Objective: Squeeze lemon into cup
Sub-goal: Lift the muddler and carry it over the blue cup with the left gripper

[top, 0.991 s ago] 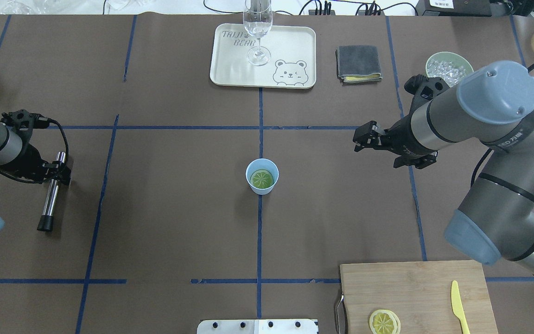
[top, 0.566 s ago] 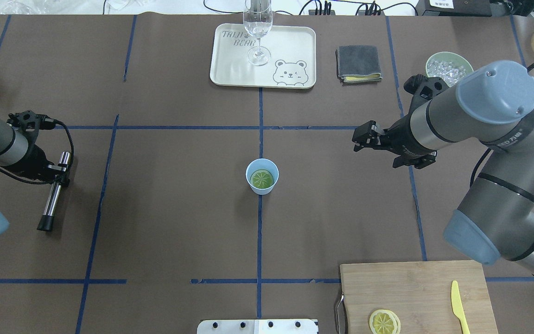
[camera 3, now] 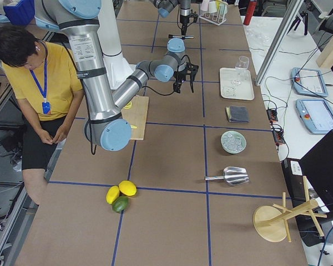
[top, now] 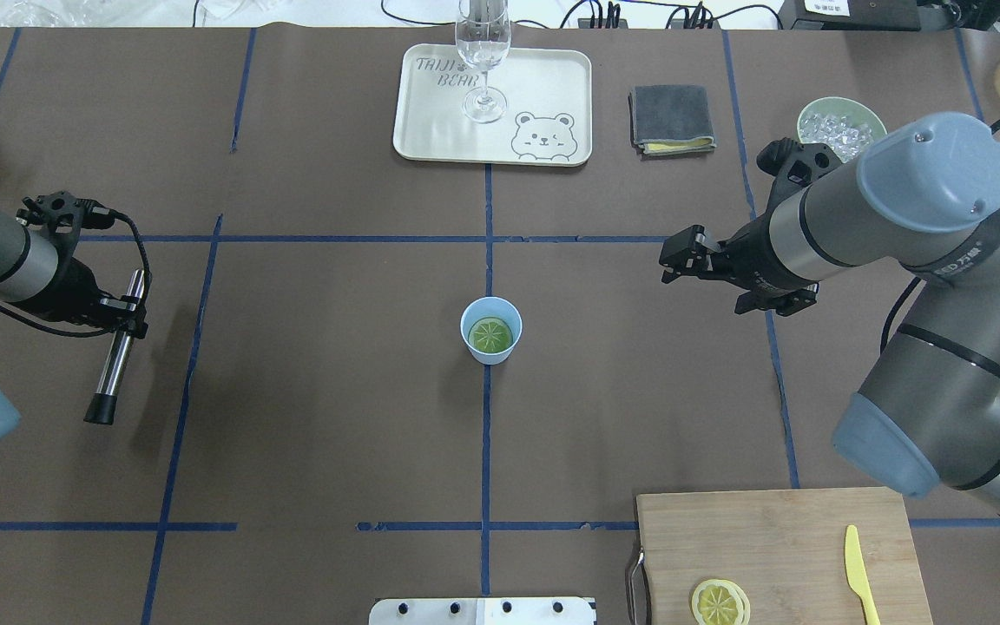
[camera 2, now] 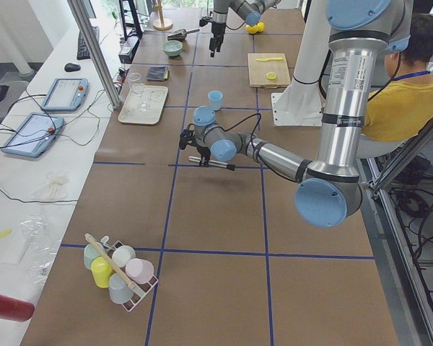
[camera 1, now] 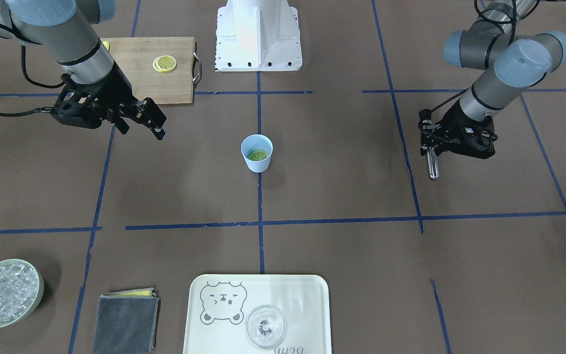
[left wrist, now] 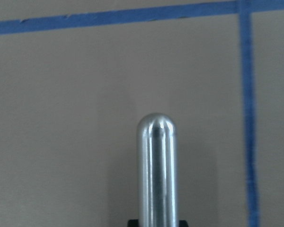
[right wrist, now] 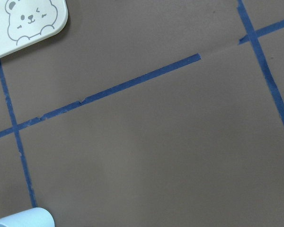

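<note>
The only writing we could read was "TAIJI BEAR", in outline letters on the cream tray [top: 430,139] beside a line-drawn bear's face. A clear stemmed glass [top: 483,61] stood on that tray. Grey lettering ran along the right arm's sleeve, but we could not make it out in full.

The right gripper [top: 670,259] hung with its black jaws parted and nothing between them. The cup [top: 470,317], light blue, smooth and tapered, stood well apart from those jaws, beyond their tips toward the table's middle, and farther again from the left gripper's. The lemon [top: 491,335] lay flat inside it, cut face up, round with pale spokes, greenish against the blue wall.

The left gripper [top: 128,305] was clamped on a polished steel rod [top: 116,356], a straight cylinder with one domed bright end and a black tip. Most of its length stuck out past the jaws on the black-tipped side.

On the robot's side of the right jaws lay a pale wooden cutting board [top: 778,538] with a metal handle, carrying a second slice [top: 720,602] and a yellow knife [top: 858,577]. On their far side were a folded grey cloth [top: 671,115] and a pale-green bowl [top: 821,104] of ice.
</note>
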